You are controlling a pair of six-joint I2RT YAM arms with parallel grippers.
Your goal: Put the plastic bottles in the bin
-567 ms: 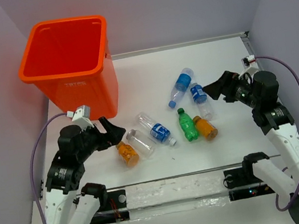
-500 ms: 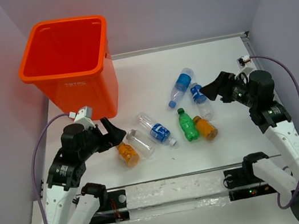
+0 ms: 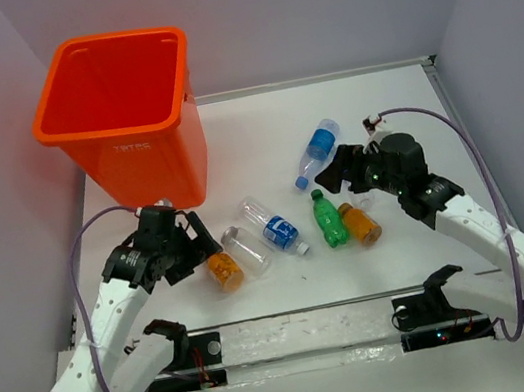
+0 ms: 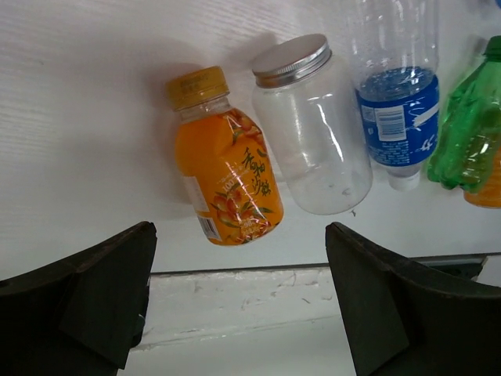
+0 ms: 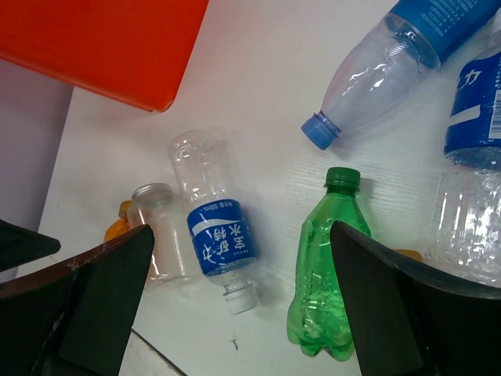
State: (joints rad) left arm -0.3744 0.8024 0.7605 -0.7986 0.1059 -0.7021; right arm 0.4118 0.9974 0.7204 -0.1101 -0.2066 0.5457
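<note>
The orange bin stands upright at the far left corner of the desk, its mouth open upward. All seven bottles you can see lie on the desk outside it.

Your left claw hangs above the left part of the desk. Its fingers are spread wide and grip nothing. In the left wrist view the left orange bottle lies on its side between the two fingers, yellow cap toward the far edge. The fingers do not touch the desk.

Just right of it lies the clear jar, with a silver lid and no label. Next comes the middle water bottle, blue label, white cap pointing at the near edge. The jar and this bottle lie side by side, very close.

Further right, the green bottle lies with its cap toward the far edge. The right orange bottle sits just beside it on the right.

Your right claw hovers above the middle of the desk. It is also wide open and empty.

The far water bottle lies toward the far edge, blue cap aimed near-left. The last water bottle lies under your right arm, largely hidden from above.
</note>
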